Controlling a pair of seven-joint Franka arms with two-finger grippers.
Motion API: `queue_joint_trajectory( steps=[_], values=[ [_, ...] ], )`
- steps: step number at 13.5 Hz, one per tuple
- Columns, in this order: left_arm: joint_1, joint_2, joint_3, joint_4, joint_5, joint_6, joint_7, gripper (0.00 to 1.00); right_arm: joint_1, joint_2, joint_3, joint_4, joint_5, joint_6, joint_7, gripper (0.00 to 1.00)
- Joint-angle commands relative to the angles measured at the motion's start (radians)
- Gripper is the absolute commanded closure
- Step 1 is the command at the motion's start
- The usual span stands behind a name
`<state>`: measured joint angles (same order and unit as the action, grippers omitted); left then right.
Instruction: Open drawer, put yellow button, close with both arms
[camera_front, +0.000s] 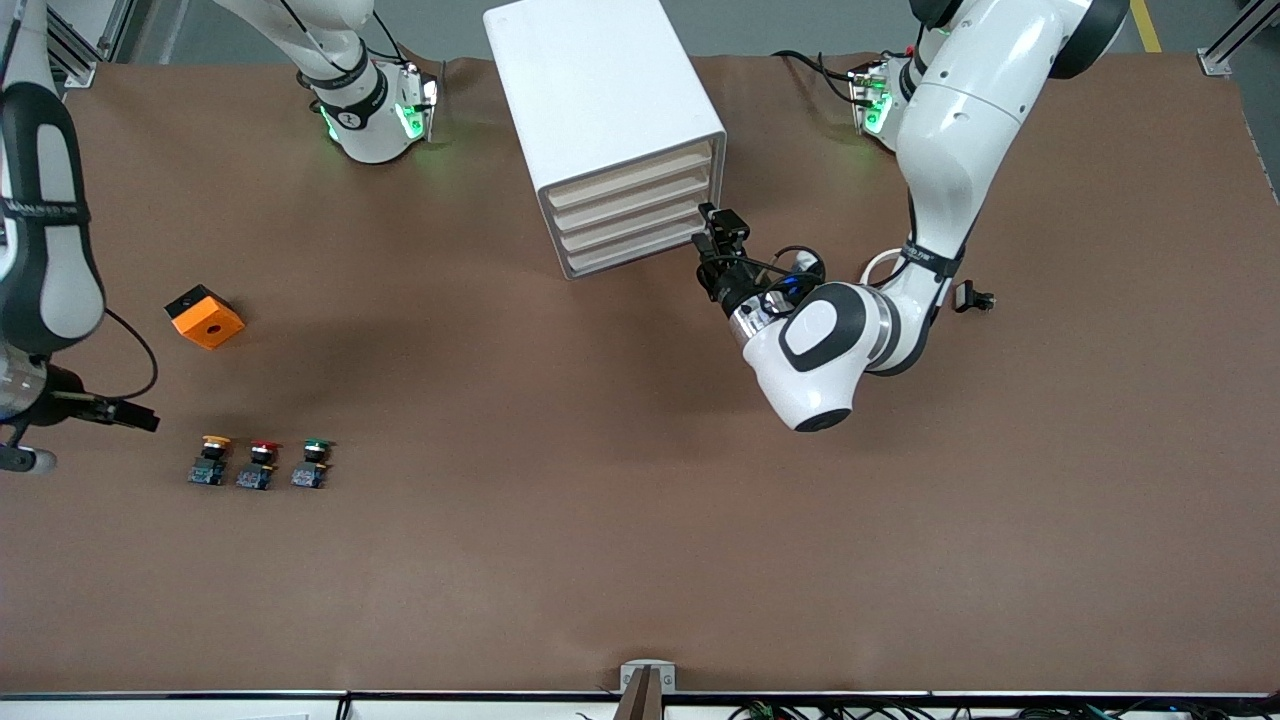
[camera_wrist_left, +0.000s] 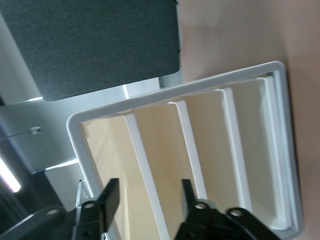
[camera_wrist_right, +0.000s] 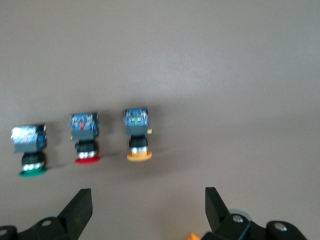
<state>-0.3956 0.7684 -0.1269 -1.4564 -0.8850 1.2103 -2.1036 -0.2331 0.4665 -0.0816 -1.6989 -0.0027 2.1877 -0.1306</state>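
The white cabinet (camera_front: 600, 100) stands near the arms' bases, and its topmost drawer (camera_front: 632, 177) is closed. My left gripper (camera_front: 712, 238) is at the cabinet's cream fronts. In the left wrist view the left gripper (camera_wrist_left: 148, 197) is open, its fingers (camera_wrist_left: 111, 196) straddling the white strip along the edge of the top drawer (camera_wrist_left: 102, 150) without touching it. The yellow button (camera_front: 212, 458) lies toward the right arm's end of the table. My right gripper (camera_front: 140, 416) hovers open beside it. The right wrist view shows that gripper (camera_wrist_right: 147, 205) empty, short of the yellow button (camera_wrist_right: 137, 135).
A red-capped button (camera_front: 259, 465) and a green-capped button (camera_front: 314, 462) lie in a row beside the yellow one. An orange block (camera_front: 205, 317) sits farther from the camera than the buttons. A small black part (camera_front: 972, 298) lies by the left arm.
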Motion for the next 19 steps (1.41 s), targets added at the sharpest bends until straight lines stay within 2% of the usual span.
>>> queue_joint_trajectory(
  steps=[1, 4, 10, 11, 13, 15, 16, 19],
  values=[
    [-0.005, 0.032, -0.039, 0.013, -0.046, -0.018, -0.052, 0.49, -0.005, 0.081, 0.008, 0.019, 0.009, 0.116, 0.005, 0.00],
    [-0.054, 0.043, -0.040, -0.005, -0.054, -0.018, -0.055, 0.49, -0.002, 0.153, 0.013, 0.024, 0.024, 0.182, 0.077, 0.00],
    [-0.134, 0.038, -0.045, -0.035, -0.054, -0.020, -0.055, 0.50, 0.037, 0.218, 0.014, 0.028, 0.055, 0.263, 0.065, 0.00],
    [-0.140, 0.040, -0.051, -0.035, -0.054, -0.026, -0.055, 0.52, 0.038, 0.225, 0.014, 0.028, 0.053, 0.280, 0.062, 0.00],
    [-0.140, 0.040, -0.054, -0.041, -0.054, -0.028, -0.056, 0.75, 0.038, 0.242, 0.014, 0.039, 0.046, 0.282, 0.058, 0.00],
    [-0.140, 0.040, -0.056, -0.044, -0.054, -0.028, -0.056, 0.90, 0.031, 0.256, 0.014, 0.054, 0.049, 0.282, 0.014, 0.00],
    [-0.138, 0.040, -0.056, -0.044, -0.054, -0.028, -0.056, 0.94, 0.023, 0.262, 0.014, 0.054, 0.055, 0.284, 0.000, 0.00],
    [-0.128, 0.045, -0.056, -0.044, -0.054, -0.028, -0.053, 0.94, 0.021, 0.268, 0.014, 0.054, 0.058, 0.284, 0.002, 0.00]
  ],
)
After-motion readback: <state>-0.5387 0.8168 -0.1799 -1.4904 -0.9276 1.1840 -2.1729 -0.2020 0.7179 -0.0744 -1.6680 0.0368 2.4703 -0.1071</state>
